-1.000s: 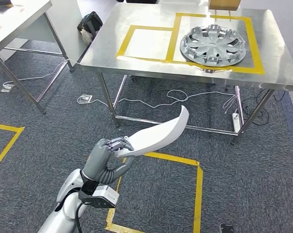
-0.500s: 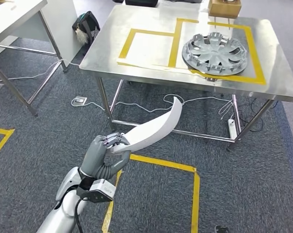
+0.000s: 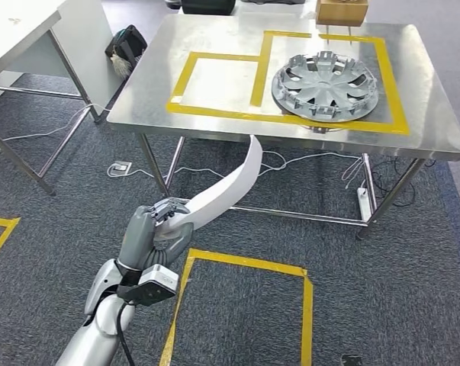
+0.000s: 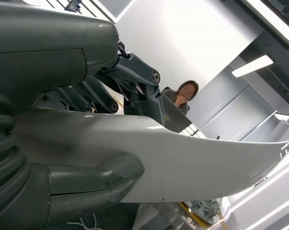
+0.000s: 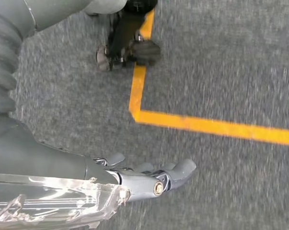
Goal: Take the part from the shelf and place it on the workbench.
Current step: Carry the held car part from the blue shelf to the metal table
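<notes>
**Operator:** Where's the part, and how does it lie?

**Inspector:** Your part, a long curved white panel, is in the left hand, held in the air over the grey carpet, in front of the counter and above the level of its top. Its long axis runs from the hand up and away toward the counter's near edge. The free tip curls upward and sits higher than that edge, near the left taped square. The part does not touch the counter.

**Operator:** And the grip?

**Inspector:** You have the left hand closed on the near end. In the left wrist view the thumb presses one face of the panel and the dark fingers wrap the other.

**Operator:** The right hand?

**Inspector:** Your right hand hangs over the carpet beside a yellow floor tape line. Its fingers lie stretched out and hold nothing.

**Operator:** What else is on the counter?

**Inspector:** A silver hubcap lies flat inside the right taped square, and a cardboard box stands at the far edge. A person is visible beyond the panel in the left wrist view.
</notes>
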Motion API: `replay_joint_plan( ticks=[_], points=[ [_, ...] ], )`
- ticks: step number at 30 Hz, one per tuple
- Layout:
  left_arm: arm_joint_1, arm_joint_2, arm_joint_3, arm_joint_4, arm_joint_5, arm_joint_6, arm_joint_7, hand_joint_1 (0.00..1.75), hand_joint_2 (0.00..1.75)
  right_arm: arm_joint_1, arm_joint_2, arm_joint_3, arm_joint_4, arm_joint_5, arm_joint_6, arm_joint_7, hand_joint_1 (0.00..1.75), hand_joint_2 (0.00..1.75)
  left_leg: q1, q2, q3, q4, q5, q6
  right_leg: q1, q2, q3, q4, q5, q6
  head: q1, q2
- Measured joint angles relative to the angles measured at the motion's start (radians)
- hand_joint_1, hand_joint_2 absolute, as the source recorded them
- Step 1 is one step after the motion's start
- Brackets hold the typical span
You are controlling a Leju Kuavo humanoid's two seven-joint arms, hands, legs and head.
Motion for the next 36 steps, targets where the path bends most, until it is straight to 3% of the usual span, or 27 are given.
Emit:
replay_joint_plan(
  ticks=[1,2,3,5,6,8,11,13,16,17,18,21,23,25,27,30,32,33,34,36],
  points=[
    [0.001,0.0,0.002,0.002,0.0,0.002,0.004,1.75,1.75,0.001,0.0,0.0,0.0,0.001,0.0,0.001,0.0,1.75,0.0,0.0,-0.033,0.037,-0.018,-0.001,0.0,0.001,0.005,0.0,-0.005,-0.001,0.0,0.0],
    [0.001,0.0,0.004,0.004,-0.001,0.005,0.009,1.75,1.75,0.002,0.0,0.0,0.0,0.002,0.001,0.001,0.0,1.75,0.0,0.0,-0.049,0.041,-0.015,0.0,0.0,0.003,0.012,0.0,-0.011,0.0,0.0,0.0],
    [0.0,0.0,0.007,0.007,-0.001,0.009,0.013,1.75,1.75,0.004,0.0,0.0,0.0,0.003,0.002,0.002,0.0,1.75,0.0,0.0,-0.045,0.009,0.012,0.002,0.0,0.004,0.021,0.0,-0.018,0.001,0.0,0.0],
    [-0.003,0.0,0.012,0.011,-0.002,0.018,0.022,1.75,1.75,0.004,0.001,0.0,0.0,0.007,0.003,0.002,0.0,1.75,0.0,0.0,-0.003,-0.123,0.105,0.006,0.0,0.006,0.039,0.0,-0.032,0.007,-0.001,0.0],
    [-0.005,-0.001,0.015,0.014,-0.002,0.023,0.026,1.75,1.75,0.004,0.001,0.0,0.0,0.009,0.003,0.002,0.0,1.75,0.0,0.001,0.017,-0.181,0.131,0.01,0.002,0.008,0.045,0.001,-0.04,0.012,-0.002,0.0],
    [-0.01,-0.003,0.019,0.021,-0.006,0.034,0.033,1.75,1.75,0.002,0.001,0.0,0.0,0.013,0.004,0.003,0.0,1.75,-0.001,0.0,0.036,-0.237,0.137,0.018,0.006,0.01,0.052,-0.001,-0.052,0.024,-0.004,0.0],
    [-0.016,-0.009,0.028,0.03,-0.024,0.063,0.047,1.75,1.75,0.002,0.001,0.0,0.0,0.02,0.004,0.004,0.0,1.75,0.003,-0.001,0.057,-0.246,0.14,0.039,0.006,0.005,0.069,0.01,-0.059,0.043,-0.003,0.0],
    [-0.022,-0.015,0.033,0.036,-0.043,0.085,0.059,1.75,1.75,0.0,0.001,0.0,0.0,0.022,0.006,0.005,0.0,1.75,0.004,-0.001,0.073,-0.246,0.14,0.051,0.006,0.0,0.031,0.082,-0.092,0.051,0.0,0.0],
    [-0.029,-0.02,0.038,0.049,-0.069,0.113,0.08,1.75,1.75,0.0,0.001,0.0,0.001,0.025,0.009,0.005,0.0,1.75,0.001,-0.002,0.087,-0.246,0.123,0.057,0.006,-0.001,-0.09,0.259,-0.158,0.056,0.002,0.0],
    [-0.029,-0.021,0.041,0.054,-0.075,0.12,0.085,1.75,1.75,0.002,0.001,0.0,0.001,0.025,0.009,0.005,0.0,1.75,0.001,-0.003,0.095,-0.246,0.116,0.057,0.006,-0.001,-0.112,0.273,-0.159,0.055,0.002,0.0],
    [-0.029,-0.022,0.043,0.059,-0.079,0.124,0.088,1.75,1.75,0.004,0.001,0.0,0.001,0.026,0.008,0.005,0.0,1.75,0.0,-0.006,0.106,-0.246,0.108,0.056,0.006,-0.001,-0.116,0.25,-0.14,0.054,0.002,0.0],
    [-0.033,-0.026,0.049,0.07,-0.084,0.131,0.09,1.75,1.75,0.008,0.001,0.0,0.002,0.027,0.008,0.006,0.0,1.75,-0.001,-0.014,0.138,-0.246,0.083,0.048,0.008,0.005,-0.068,0.062,-0.009,0.046,0.001,0.0],
    [-0.038,-0.03,0.052,0.077,-0.085,0.137,0.094,1.75,1.75,0.009,0.001,0.0,0.003,0.03,0.008,0.006,0.0,1.75,-0.001,-0.018,0.148,-0.249,0.074,0.038,0.012,0.009,-0.044,-0.002,0.031,0.035,0.001,0.0],
    [-0.043,-0.032,0.056,0.083,-0.087,0.144,0.098,1.75,1.75,0.009,0.002,0.0,0.004,0.033,0.007,0.007,0.0,1.75,-0.001,-0.02,0.151,-0.249,0.076,0.027,0.013,0.005,-0.032,-0.01,0.029,0.022,0.0,0.0],
    [-0.048,-0.033,0.061,0.089,-0.089,0.15,0.101,1.75,1.75,0.009,0.002,0.0,0.004,0.036,0.007,0.007,0.0,1.75,-0.002,-0.017,0.131,-0.205,0.079,0.017,0.009,0.001,-0.016,-0.018,0.027,0.01,-0.003,0.0],
    [-0.055,-0.033,0.068,0.098,-0.093,0.159,0.103,1.75,1.75,0.005,0.002,-0.001,0.004,0.039,0.006,0.007,0.0,1.75,0.001,-0.014,0.024,-0.036,0.023,0.004,0.006,-0.006,0.007,-0.023,0.009,-0.002,-0.008,0.0],
    [-0.055,-0.033,0.073,0.106,-0.096,0.162,0.103,1.75,1.75,0.005,0.002,-0.001,0.004,0.041,0.006,0.007,0.0,1.75,0.003,-0.013,-0.036,0.025,-0.007,0.0,0.006,-0.011,0.024,-0.023,-0.007,-0.002,-0.008,0.0],
    [-0.055,-0.033,0.076,0.109,-0.097,0.164,0.103,1.75,1.75,0.006,0.003,-0.001,0.004,0.042,0.006,0.007,0.0,1.75,0.003,-0.012,-0.044,0.01,0.008,0.0,0.006,-0.014,0.036,-0.023,-0.016,-0.002,-0.008,0.0],
    [-0.056,-0.033,0.079,0.112,-0.098,0.166,0.104,1.75,1.75,0.006,0.003,-0.001,0.004,0.042,0.005,0.007,0.0,1.75,0.003,-0.009,-0.037,-0.034,0.043,0.001,0.006,-0.017,0.05,-0.023,-0.026,0.0,-0.008,0.0],
    [-0.059,-0.033,0.083,0.116,-0.1,0.171,0.105,1.75,1.75,0.007,0.004,-0.001,0.004,0.044,0.003,0.007,0.0,1.75,0.001,0.013,-0.002,-0.161,0.134,0.007,0.007,-0.024,0.074,-0.021,-0.048,0.007,-0.009,0.0]
  ],
)
